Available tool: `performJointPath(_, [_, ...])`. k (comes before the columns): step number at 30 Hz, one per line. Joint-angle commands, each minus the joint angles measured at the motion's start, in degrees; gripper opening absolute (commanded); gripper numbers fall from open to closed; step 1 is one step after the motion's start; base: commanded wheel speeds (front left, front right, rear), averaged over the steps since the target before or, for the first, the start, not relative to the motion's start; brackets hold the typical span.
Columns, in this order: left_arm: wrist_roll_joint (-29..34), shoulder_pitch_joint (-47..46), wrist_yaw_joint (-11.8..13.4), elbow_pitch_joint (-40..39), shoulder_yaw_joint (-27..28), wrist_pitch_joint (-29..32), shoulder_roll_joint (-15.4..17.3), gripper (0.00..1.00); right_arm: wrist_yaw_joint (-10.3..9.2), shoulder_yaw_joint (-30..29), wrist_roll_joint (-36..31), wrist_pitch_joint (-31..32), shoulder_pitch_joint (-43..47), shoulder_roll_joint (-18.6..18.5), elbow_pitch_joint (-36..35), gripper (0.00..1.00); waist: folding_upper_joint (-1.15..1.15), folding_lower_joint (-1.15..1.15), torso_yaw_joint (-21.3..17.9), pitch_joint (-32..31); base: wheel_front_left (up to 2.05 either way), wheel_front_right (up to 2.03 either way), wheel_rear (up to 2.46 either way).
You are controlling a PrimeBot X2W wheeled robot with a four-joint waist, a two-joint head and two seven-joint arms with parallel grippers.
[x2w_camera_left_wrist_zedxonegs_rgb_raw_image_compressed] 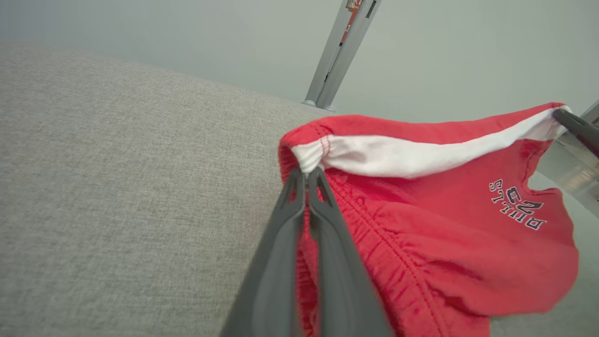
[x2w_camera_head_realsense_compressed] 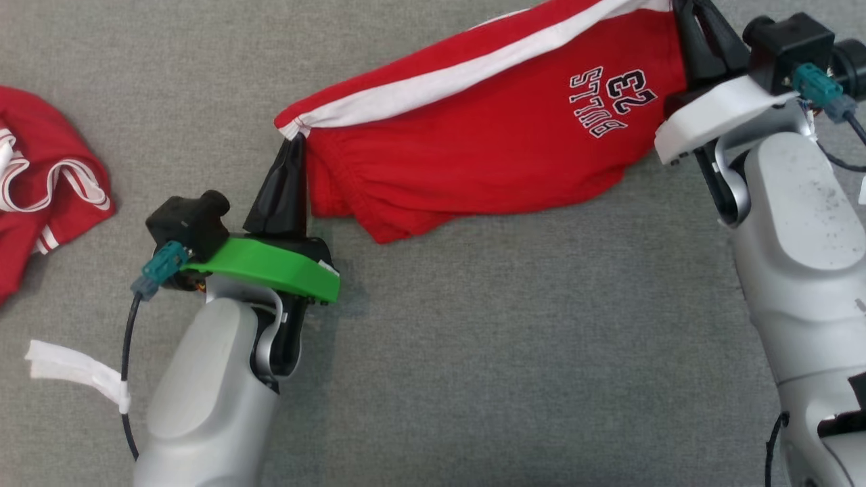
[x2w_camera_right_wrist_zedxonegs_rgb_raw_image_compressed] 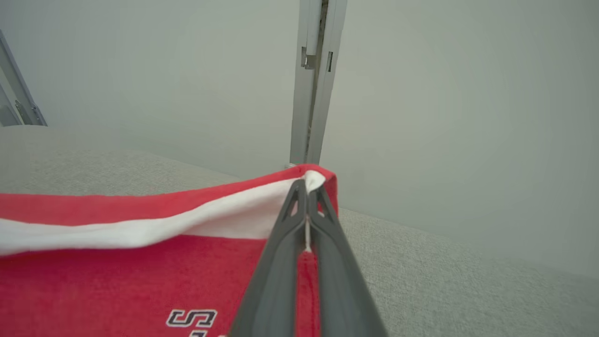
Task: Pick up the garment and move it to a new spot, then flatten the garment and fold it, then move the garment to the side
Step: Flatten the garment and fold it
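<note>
The garment [x2w_camera_head_realsense_compressed: 487, 135] is a pair of red shorts with a white side stripe and "BULLS 23" lettering, stretched between both arms above the grey cloth surface [x2w_camera_head_realsense_compressed: 473, 352]. My left gripper [x2w_camera_head_realsense_compressed: 298, 138] is shut on its left corner at the white stripe's end. At the upper right, my right gripper [x2w_camera_head_realsense_compressed: 683, 10] is shut on the opposite corner. In the left wrist view the fingers [x2w_camera_left_wrist_zedxonegs_rgb_raw_image_compressed: 306, 174] pinch the garment [x2w_camera_left_wrist_zedxonegs_rgb_raw_image_compressed: 421, 224] beside its elastic waistband. In the right wrist view the gripper [x2w_camera_right_wrist_zedxonegs_rgb_raw_image_compressed: 306, 185] pinches the garment [x2w_camera_right_wrist_zedxonegs_rgb_raw_image_compressed: 140, 276] at its white stripe.
Another red garment with white trim [x2w_camera_head_realsense_compressed: 40, 196] lies crumpled at the left edge. A white strip of tape [x2w_camera_head_realsense_compressed: 74, 368] lies at the lower left. A metal post [x2w_camera_right_wrist_zedxonegs_rgb_raw_image_compressed: 313, 79] rises beyond the surface's far edge against a pale wall.
</note>
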Motion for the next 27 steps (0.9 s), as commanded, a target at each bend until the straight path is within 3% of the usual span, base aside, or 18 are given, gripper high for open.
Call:
performJointPath(1, [0.1,-2.0,0.1,0.4,0.0,0.0,-0.1,0.00,-0.10,-0.4,-1.0,-0.1,-1.8,-0.5,1.5,0.00,0.00,0.00,2.5,3.2,0.00,0.00,0.00])
performJointPath(5, [0.3,-4.5,0.1,1.6,0.0,0.0,-0.4,0.00,-0.10,-1.5,-4.3,-0.1,-5.7,-0.5,6.5,0.00,0.00,0.00,3.4,4.3,0.00,0.00,0.00])
performJointPath(6, [0.1,-4.6,0.1,1.8,0.1,0.0,-0.5,0.25,-0.10,-2.1,-4.6,-0.1,-6.2,-0.2,7.5,0.00,0.00,0.00,3.5,4.4,0.00,0.00,0.00])
performJointPath(7, [-0.1,-4.7,0.1,1.9,0.4,0.0,-0.5,0.92,-0.10,-2.7,-4.9,-0.1,-6.5,0.0,8.1,0.31,0.00,0.00,3.6,4.5,0.00,0.00,0.00])
performJointPath(8, [0.1,-4.8,0.1,1.7,0.7,0.0,-0.6,1.00,-0.10,-3.1,-5.5,-0.1,-6.8,0.3,8.5,0.60,0.00,0.00,3.6,4.5,0.00,0.00,0.00])
performJointPath(9, [0.3,-4.7,0.1,1.6,0.8,0.0,-0.7,1.00,-0.10,-3.4,-5.7,-0.1,-6.8,0.5,8.8,1.00,0.00,0.00,3.7,4.5,0.00,0.00,0.00])
performJointPath(19, [2.3,2.1,0.1,-0.6,5.1,0.0,-1.1,1.00,-0.10,-5.4,-3.9,-0.1,-1.8,-0.3,5.8,1.00,0.00,0.00,3.3,3.5,0.00,0.00,0.00])
performJointPath(26, [2.9,5.0,0.1,-1.1,6.2,0.0,-1.3,1.00,-0.10,-6.3,-0.9,4.2,-0.1,0.4,15.7,1.00,0.00,0.00,3.2,2.9,0.00,0.00,0.00])
performJointPath(27, [3.0,5.2,0.1,-1.2,6.3,0.0,-1.3,1.00,-0.10,-5.8,-0.4,5.5,0.1,0.6,17.2,0.50,0.00,0.00,3.2,2.9,0.00,0.00,0.00])
